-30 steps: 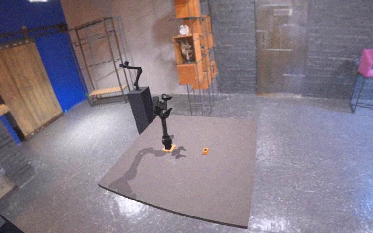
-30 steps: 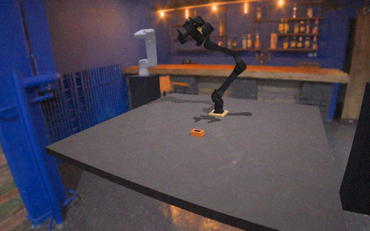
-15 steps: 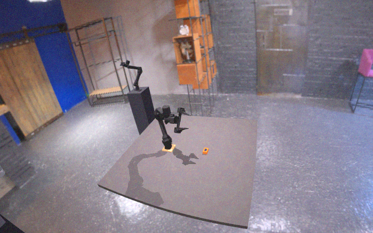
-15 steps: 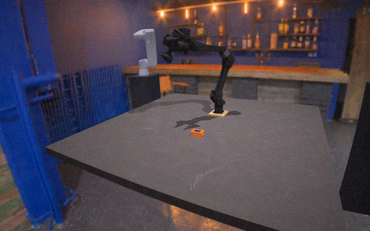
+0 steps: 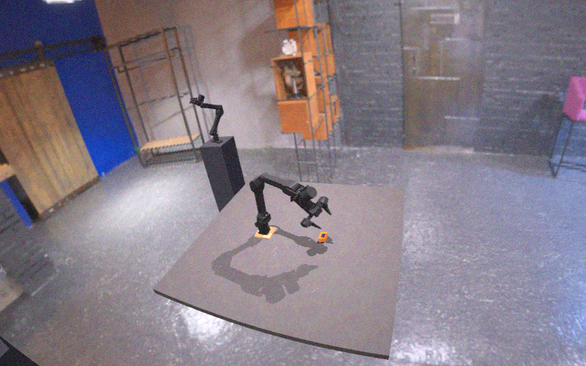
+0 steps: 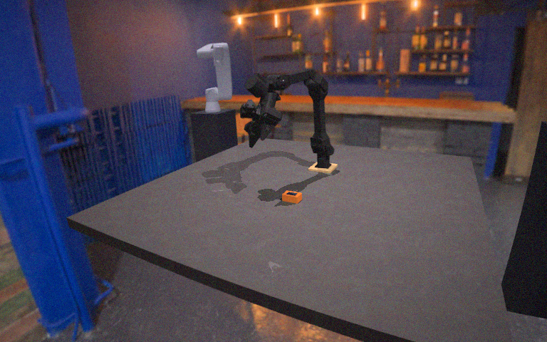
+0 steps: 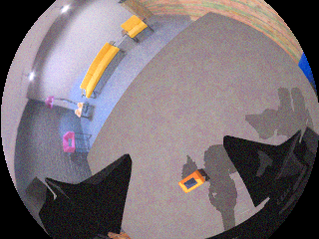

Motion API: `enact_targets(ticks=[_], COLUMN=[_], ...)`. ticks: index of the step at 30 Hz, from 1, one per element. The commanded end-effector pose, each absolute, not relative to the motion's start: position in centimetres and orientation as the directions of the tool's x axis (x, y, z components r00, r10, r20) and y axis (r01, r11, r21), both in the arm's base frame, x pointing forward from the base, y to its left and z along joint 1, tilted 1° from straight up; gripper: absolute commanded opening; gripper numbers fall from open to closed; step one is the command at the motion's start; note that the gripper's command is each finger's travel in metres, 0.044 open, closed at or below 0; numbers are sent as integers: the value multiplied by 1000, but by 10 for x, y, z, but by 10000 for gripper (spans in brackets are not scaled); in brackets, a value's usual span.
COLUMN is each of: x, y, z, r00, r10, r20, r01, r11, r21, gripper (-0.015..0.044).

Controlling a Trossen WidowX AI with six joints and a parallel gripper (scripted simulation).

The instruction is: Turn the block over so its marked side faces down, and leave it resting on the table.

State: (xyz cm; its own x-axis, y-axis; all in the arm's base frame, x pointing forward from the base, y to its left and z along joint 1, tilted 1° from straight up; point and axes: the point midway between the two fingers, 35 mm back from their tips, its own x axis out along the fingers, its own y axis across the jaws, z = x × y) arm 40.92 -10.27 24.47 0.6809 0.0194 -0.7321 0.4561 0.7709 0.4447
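Note:
The orange block [image 5: 323, 237] [image 6: 292, 197] [image 7: 192, 182] lies flat on the grey table [image 5: 359, 302] [image 6: 383, 241] [image 7: 169, 85], with a dark rectangular mark on its upward face. My gripper [image 5: 324, 220] [image 6: 258, 142] [image 7: 178, 150] is open with nothing between its fingers. It hangs above the table, higher than the block, and points downward at a slant. In the wrist view the block shows low, between the two black fingers and nearer the right one. The underside of the block is hidden.
My arm's base stands on a pale plate [image 5: 272, 231] [image 6: 331, 169] on the table. Shadows of the arm fall across the tabletop, beside the block. A black arm on a dark pedestal [image 5: 220, 168] stands beyond the table, and a white arm [image 6: 222, 72] stands on another pedestal [image 6: 214, 135].

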Motion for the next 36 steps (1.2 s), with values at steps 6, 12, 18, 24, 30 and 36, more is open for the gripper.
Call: enact_targets(ticks=[6, 12, 18, 24, 30, 36], x=[385, 375, 381, 382, 383, 384], y=[-12, 3, 2, 1, 1, 1], z=[141, 127, 109, 91, 76, 67], r00=[151, 40, 41, 41, 41, 41], r10=[26, -7, -7, -7, -8, -8], r20=[-988, -999, -999, -999, -999, -999], r01=[158, 49, 49, 49, 49, 50], r11=[986, 999, 999, 999, 999, 999], r21=[50, -5, -5, -5, -6, -6], gripper=[440, 440, 440, 440, 440, 440])
